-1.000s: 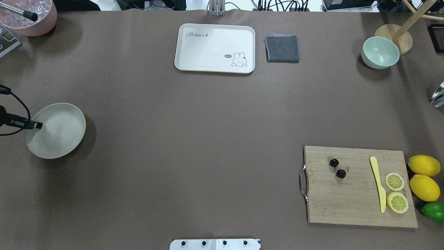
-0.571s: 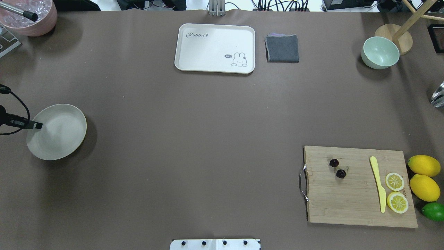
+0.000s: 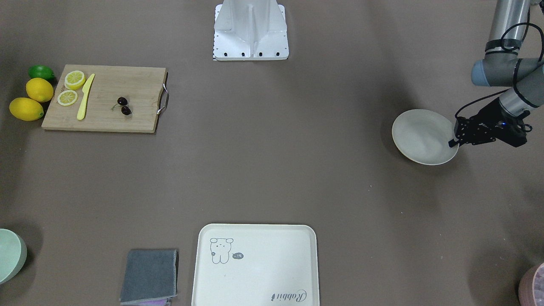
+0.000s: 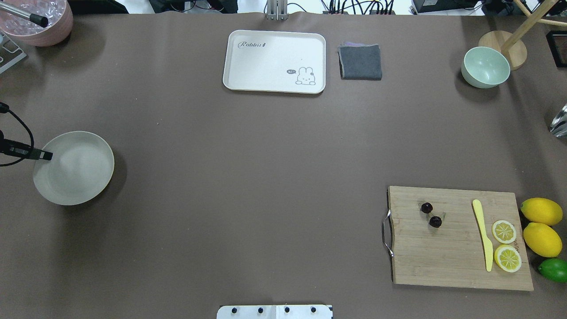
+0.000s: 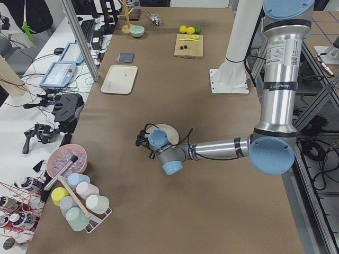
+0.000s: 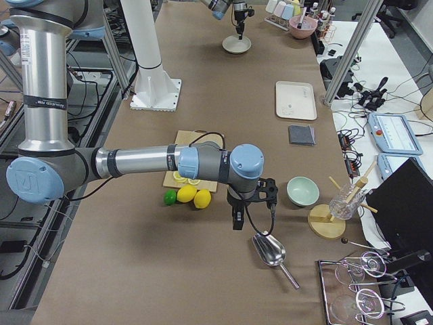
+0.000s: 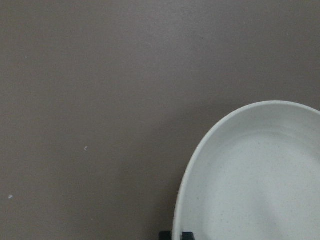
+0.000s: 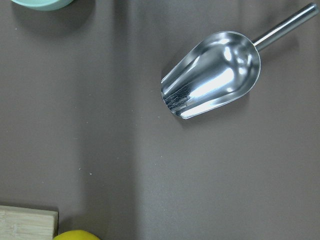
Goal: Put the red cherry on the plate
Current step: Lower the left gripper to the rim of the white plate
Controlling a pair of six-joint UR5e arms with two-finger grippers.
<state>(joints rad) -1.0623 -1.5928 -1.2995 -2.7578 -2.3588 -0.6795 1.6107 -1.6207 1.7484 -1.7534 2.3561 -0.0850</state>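
The red cherry [image 4: 430,214], a pair of tiny dark cherries, lies on the wooden cutting board [image 4: 443,257] at the right front. The round cream plate [image 4: 77,173] is at the far left. My left gripper [image 4: 44,155] is shut on the plate's left rim. The front-facing view shows the same grip, with the left gripper [image 3: 454,142] on the plate [image 3: 420,136] and the cherry [image 3: 123,106] far across the table. Fingertips [image 7: 172,235] straddle the plate [image 7: 260,190] rim in the left wrist view. My right gripper [image 6: 237,222] hangs beside the lemons; it is open.
On the board lie a yellow knife [image 4: 483,235] and two lemon slices [image 4: 505,243]. Two lemons [image 4: 541,226] and a lime [image 4: 553,269] sit right of it. At the back stand a rabbit tray [image 4: 274,61], grey cloth [image 4: 360,61] and green bowl [image 4: 485,67]. A metal scoop [image 8: 215,75] lies under the right wrist.
The plate's outline has widened and its right edge has shifted slightly right, while the left gripper on its rim has moved a little left. The cherries have not moved.
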